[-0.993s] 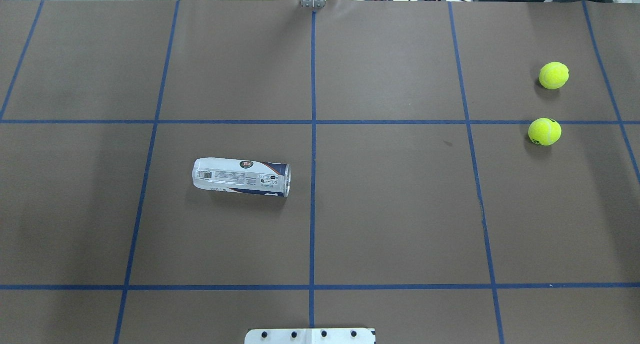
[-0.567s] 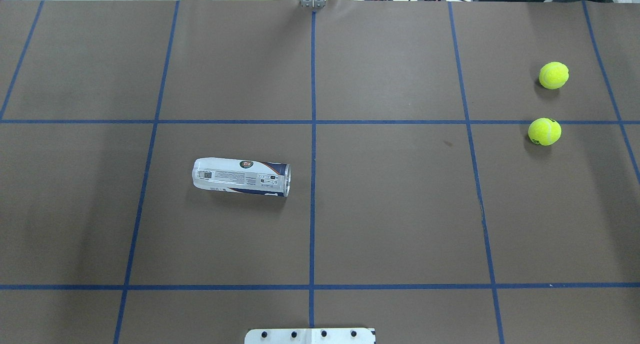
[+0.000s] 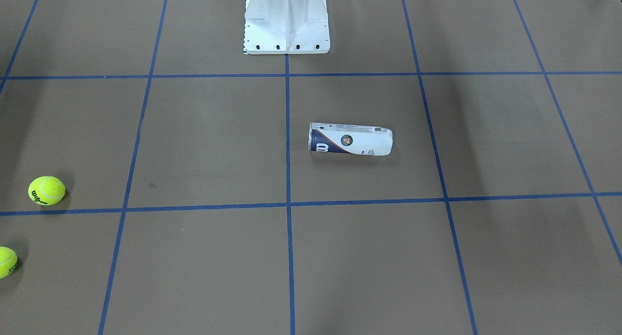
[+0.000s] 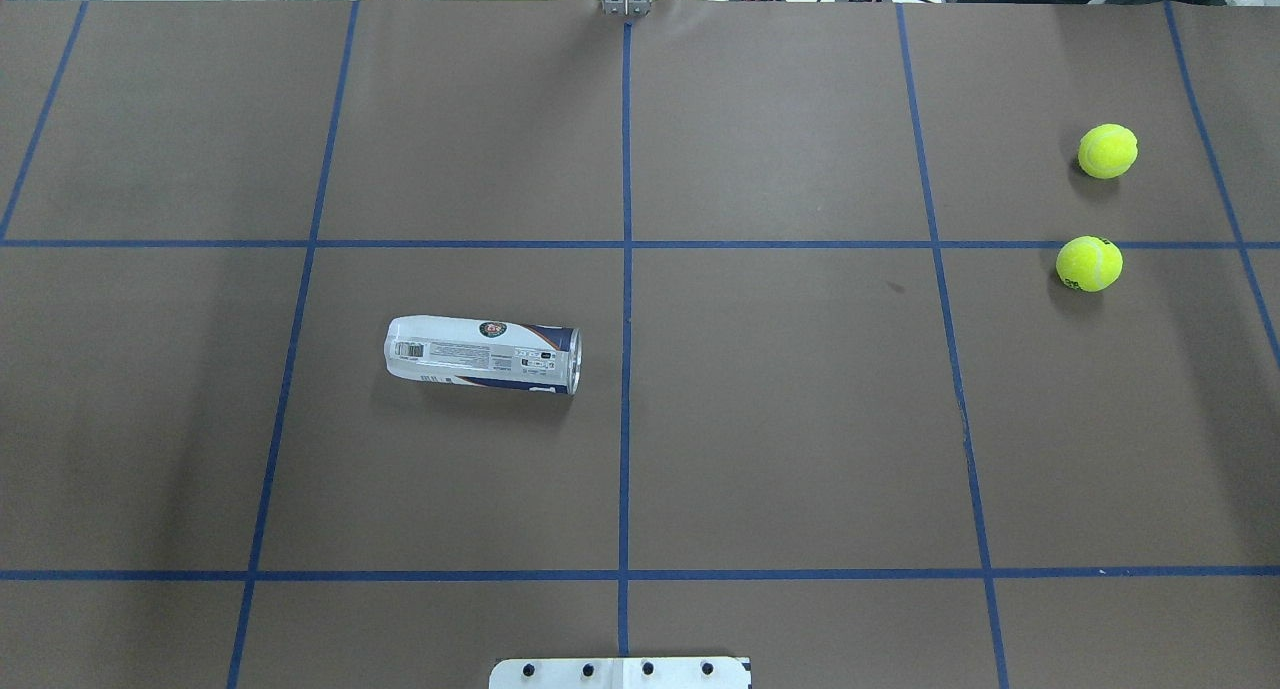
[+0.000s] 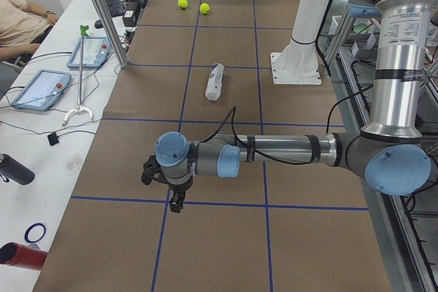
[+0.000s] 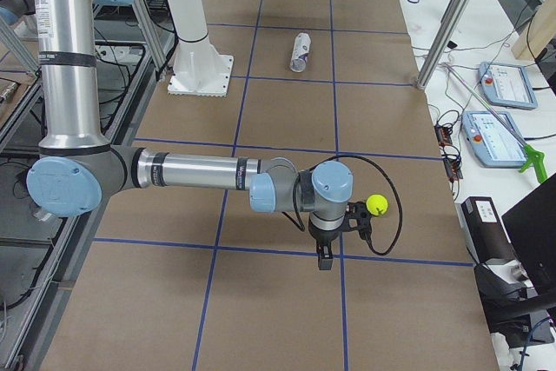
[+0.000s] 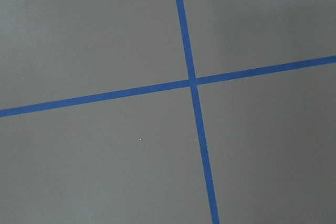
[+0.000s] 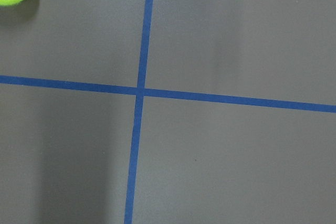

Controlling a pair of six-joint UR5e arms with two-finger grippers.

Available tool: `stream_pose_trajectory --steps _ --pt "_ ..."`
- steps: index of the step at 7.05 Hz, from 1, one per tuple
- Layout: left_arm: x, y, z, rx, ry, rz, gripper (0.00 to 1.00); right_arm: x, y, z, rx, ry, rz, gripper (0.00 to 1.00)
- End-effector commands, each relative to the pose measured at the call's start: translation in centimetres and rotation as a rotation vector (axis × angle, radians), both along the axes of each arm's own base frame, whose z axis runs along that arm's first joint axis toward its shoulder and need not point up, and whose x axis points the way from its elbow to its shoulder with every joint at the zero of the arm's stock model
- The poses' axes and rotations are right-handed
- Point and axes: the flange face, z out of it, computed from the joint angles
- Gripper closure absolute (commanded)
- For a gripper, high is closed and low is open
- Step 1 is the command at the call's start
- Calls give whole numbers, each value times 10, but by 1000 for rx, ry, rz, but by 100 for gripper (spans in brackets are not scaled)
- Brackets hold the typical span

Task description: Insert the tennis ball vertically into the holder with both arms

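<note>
We see the holder (image 4: 483,354), a clear tube with a white-and-navy label, lying on its side just left of the tabletop's middle. The far tennis ball (image 4: 1107,151) and the near tennis ball (image 4: 1089,264) sit toward the far right corner. The left gripper (image 5: 176,203) and the right gripper (image 6: 326,258) are both open.

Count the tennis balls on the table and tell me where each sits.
2. Both lie on the robot's right side: the far tennis ball in an outer square, the near tennis ball beside a blue tape line. The label on the holder could hide another.
</note>
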Motion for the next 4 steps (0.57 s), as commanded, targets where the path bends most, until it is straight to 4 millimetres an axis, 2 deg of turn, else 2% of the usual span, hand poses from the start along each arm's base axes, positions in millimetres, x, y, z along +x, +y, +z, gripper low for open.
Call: stream_pose_trajectory --steps 1,2,4 --pt "1 -2 -5 8 9 -1 0 0 -3 -27 56 -3 0 0" --pt "1 -3 -14 28 11 -1 0 0 -5 -39 79 -4 4 0" --pt "1 -12 -38 71 11 -3 0 0 -9 -40 120 3 3 0"
